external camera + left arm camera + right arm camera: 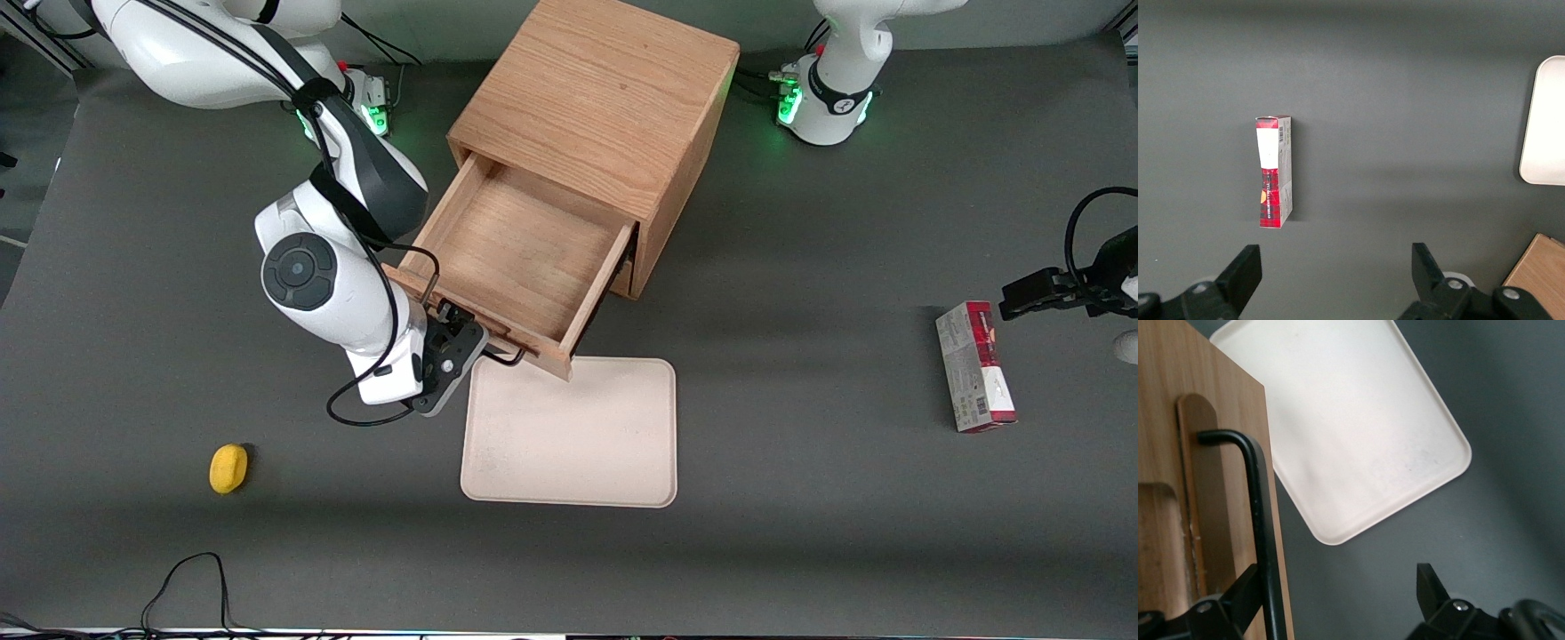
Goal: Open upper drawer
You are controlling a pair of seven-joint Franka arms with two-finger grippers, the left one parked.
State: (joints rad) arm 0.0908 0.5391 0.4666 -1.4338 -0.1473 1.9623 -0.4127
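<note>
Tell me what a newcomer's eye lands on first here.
The oak cabinet with its upper drawer pulled well out, showing a bare wooden box. The working arm's hand sits at the drawer's black handle, fingers open, one on each side of the bar. A pale tray lies in front of the drawer.
</note>
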